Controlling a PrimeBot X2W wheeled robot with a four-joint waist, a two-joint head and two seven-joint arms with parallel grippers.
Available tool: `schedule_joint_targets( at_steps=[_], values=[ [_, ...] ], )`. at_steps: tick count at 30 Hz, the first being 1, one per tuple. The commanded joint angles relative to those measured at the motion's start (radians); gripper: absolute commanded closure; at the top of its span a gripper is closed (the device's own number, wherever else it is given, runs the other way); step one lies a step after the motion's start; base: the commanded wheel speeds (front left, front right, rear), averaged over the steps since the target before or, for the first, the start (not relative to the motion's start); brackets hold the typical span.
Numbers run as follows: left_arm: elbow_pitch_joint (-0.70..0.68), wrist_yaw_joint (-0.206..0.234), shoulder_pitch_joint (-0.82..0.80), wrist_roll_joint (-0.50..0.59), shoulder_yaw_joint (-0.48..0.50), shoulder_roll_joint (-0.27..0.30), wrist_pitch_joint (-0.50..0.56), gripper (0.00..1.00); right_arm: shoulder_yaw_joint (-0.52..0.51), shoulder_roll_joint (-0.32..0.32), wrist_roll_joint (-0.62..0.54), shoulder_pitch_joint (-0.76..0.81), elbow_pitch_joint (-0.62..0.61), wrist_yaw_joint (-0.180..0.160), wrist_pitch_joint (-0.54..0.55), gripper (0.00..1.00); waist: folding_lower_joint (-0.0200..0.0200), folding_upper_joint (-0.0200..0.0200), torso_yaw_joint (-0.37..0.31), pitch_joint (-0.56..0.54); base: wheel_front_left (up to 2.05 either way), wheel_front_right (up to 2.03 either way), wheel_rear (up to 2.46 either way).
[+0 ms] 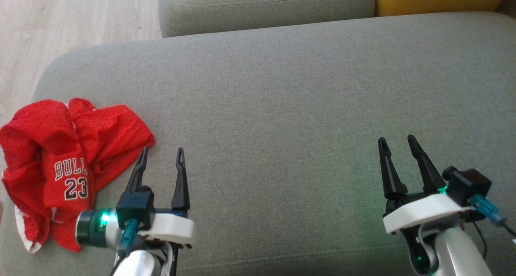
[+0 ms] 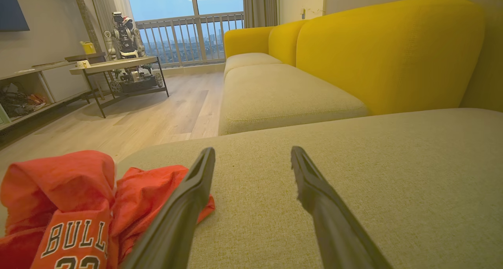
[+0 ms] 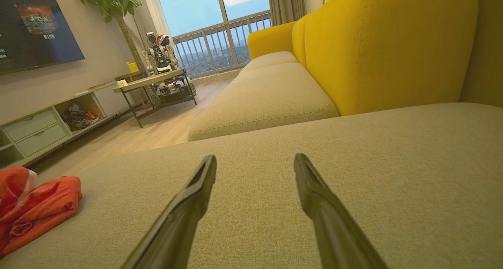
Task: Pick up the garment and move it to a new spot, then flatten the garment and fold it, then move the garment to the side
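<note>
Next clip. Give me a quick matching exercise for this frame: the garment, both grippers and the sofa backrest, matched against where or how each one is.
Things:
1. garment
2. left gripper
3. right gripper
4. sofa backrest

Places or states:
a. yellow, upright at the back
b. open over the bare seat cushion, well away from the garment
c. red, crumpled in a heap at the left end of the seat cushion
d. open, right beside the garment

Pairs: 1-c, 2-d, 3-b, 4-a
</note>
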Motion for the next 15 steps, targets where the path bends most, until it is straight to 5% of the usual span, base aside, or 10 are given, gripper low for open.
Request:
schedule_joint_targets(
  at_steps=[1,15],
  values=[
    [-0.026,-0.010,-0.033,0.017,0.052,-0.002,-0.009,0.00,0.025,-0.012,-0.010,-0.059,-0.029,0.000,-0.010,0.00,0.0001,0.0000,0.001,0.000,0.00,0.00,0.00],
    [0.015,-0.122,-0.011,0.110,0.140,-0.074,-0.009,0.00,0.030,-0.012,-0.031,-0.041,-0.058,0.000,-0.010,0.00,0.0001,0.0000,0.060,-0.010,0.00,0.00,0.00]
  ],
)
